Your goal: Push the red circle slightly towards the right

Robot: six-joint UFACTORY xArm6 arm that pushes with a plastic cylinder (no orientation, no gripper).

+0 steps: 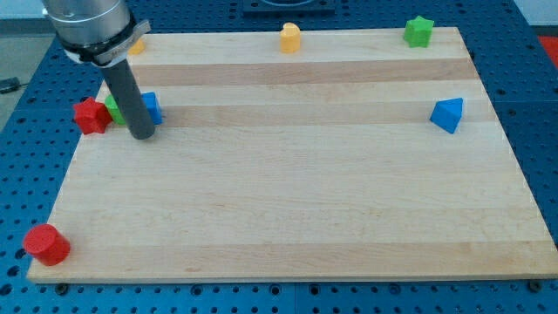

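- The red circle (46, 244) was seen at the view's bottom-left corner of the wooden board (296, 201), standing right at the board's edge and apart from every other block.
- My tip (142, 135) was placed in the upper left part of the board, well apart from the red circle and above it in the view.
- No jaws were carried by the tool: a plain dark rod was shown, holding nothing, with its lower end down at the board.
- A small cluster was found around the rod: a red star (90, 115) at the board's left edge, a green block (112, 109) just beside it and partly hidden by the rod, and a blue block (152, 106) just to the right of the rod; whether the rod touched them could not be told.
- A yellow block (289, 38) was seen at the top edge near the middle, and a green star (418, 31) at the top right.
- A blue triangular block (447, 114) was set near the right edge.
- An orange block (136, 44) was glimpsed at the top left, mostly hidden behind the arm.
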